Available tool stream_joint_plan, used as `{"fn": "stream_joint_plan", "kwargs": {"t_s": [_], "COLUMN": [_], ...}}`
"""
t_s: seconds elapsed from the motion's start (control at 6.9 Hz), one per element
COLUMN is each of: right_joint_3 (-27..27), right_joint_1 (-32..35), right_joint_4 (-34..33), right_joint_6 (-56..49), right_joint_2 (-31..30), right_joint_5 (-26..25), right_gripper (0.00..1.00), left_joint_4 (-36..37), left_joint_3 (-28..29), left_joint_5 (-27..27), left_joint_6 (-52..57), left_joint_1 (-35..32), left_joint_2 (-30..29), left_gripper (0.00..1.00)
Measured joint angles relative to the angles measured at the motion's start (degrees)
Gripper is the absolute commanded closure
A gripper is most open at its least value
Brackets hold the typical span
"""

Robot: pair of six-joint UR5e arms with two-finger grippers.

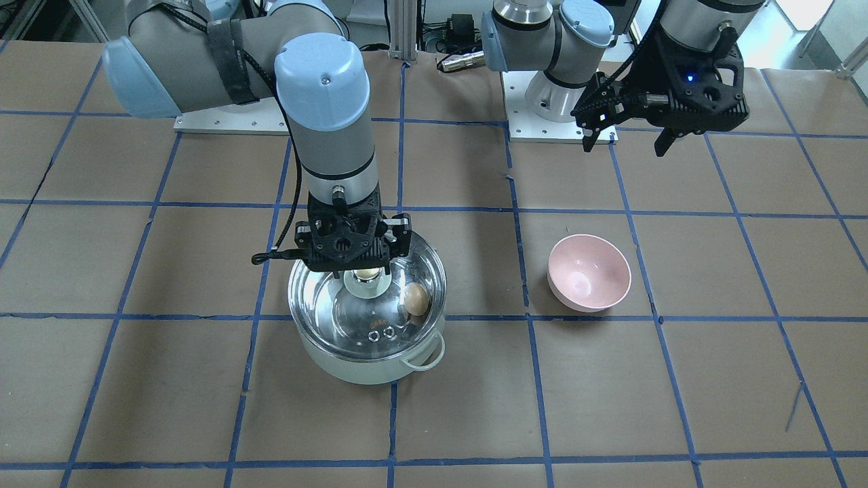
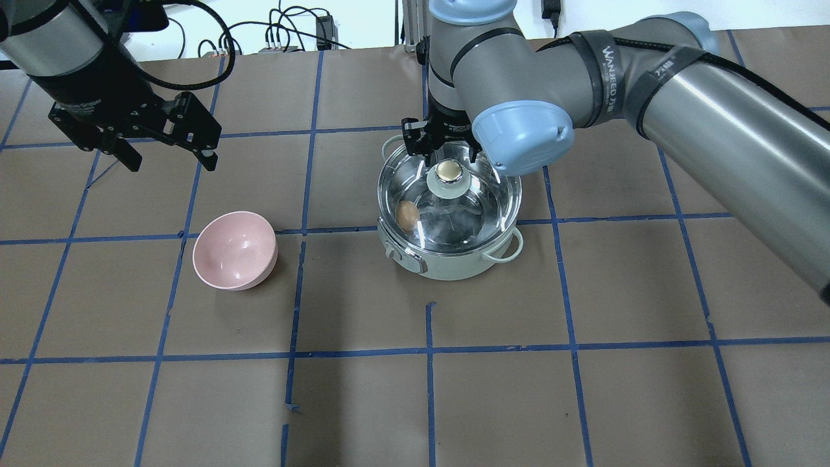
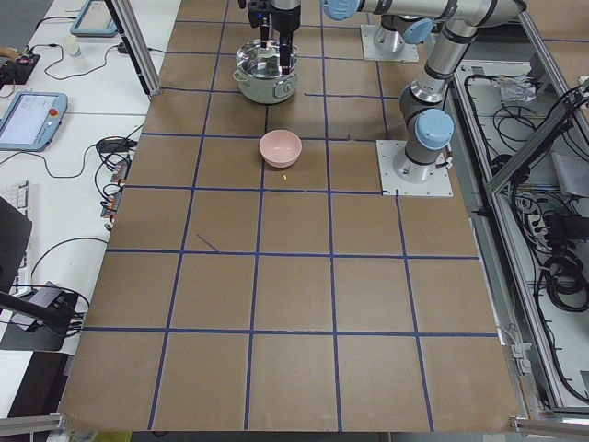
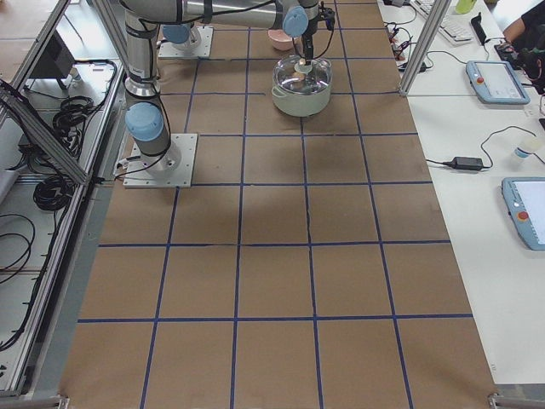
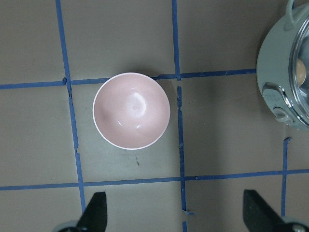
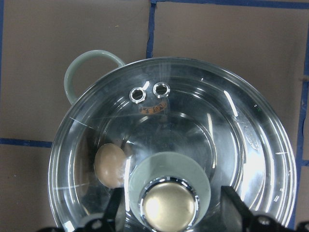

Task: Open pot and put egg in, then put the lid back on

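Note:
The mint-green pot (image 1: 366,362) stands on the table with the glass lid (image 1: 339,305) sitting on it. The brown egg (image 1: 416,299) lies inside, seen through the glass, also in the overhead view (image 2: 406,215) and the right wrist view (image 6: 110,165). My right gripper (image 1: 363,268) is open just above the lid, its fingers on either side of the gold knob (image 6: 169,207) and apart from it. My left gripper (image 2: 172,162) is open and empty, held high behind the pink bowl.
An empty pink bowl (image 2: 235,250) stands about one grid square from the pot, on my left, and shows below the left gripper (image 5: 131,110). Brown paper with blue tape lines covers the table. The arm bases stand at the robot's edge.

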Motion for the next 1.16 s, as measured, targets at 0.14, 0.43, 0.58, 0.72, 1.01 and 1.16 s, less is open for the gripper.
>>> {"fn": "stream_joint_plan", "kwargs": {"t_s": [0.14, 0.43, 0.58, 0.72, 1.01, 1.16], "right_joint_3": [-0.45, -0.5, 0.1, 1.39, 3.73, 4.08], "right_joint_1": [-3.01, -11.15, -13.4, -14.11, -14.27, -14.33], "right_joint_4": [2.06, 10.65, 13.69, 15.06, 15.04, 14.99], "right_joint_6": [-0.82, -3.13, -4.38, -4.99, -5.37, -5.41], "right_joint_2": [-2.06, -8.02, -11.09, -13.28, -14.53, -14.65], "right_joint_5": [-1.32, -2.3, -2.35, -2.19, -1.98, -2.12], "right_gripper": [0.2, 0.07, 0.06, 0.01, 0.0, 0.0], "left_joint_4": [0.0, -0.04, -0.02, -0.01, 0.02, 0.19], "left_joint_3": [0.0, 0.06, 0.08, 0.08, 0.09, 0.02], "left_joint_5": [0.02, 0.08, 0.08, 0.09, 0.15, 0.34], "left_joint_6": [-0.04, -0.06, -0.09, -0.12, -0.19, -0.15], "left_joint_1": [0.0, 0.0, 0.0, 0.0, -0.39, -1.44], "left_joint_2": [0.0, 0.0, 0.0, 0.0, -0.5, -0.76], "left_gripper": [0.0, 0.0, 0.0, 0.0, 0.0, 0.0]}}
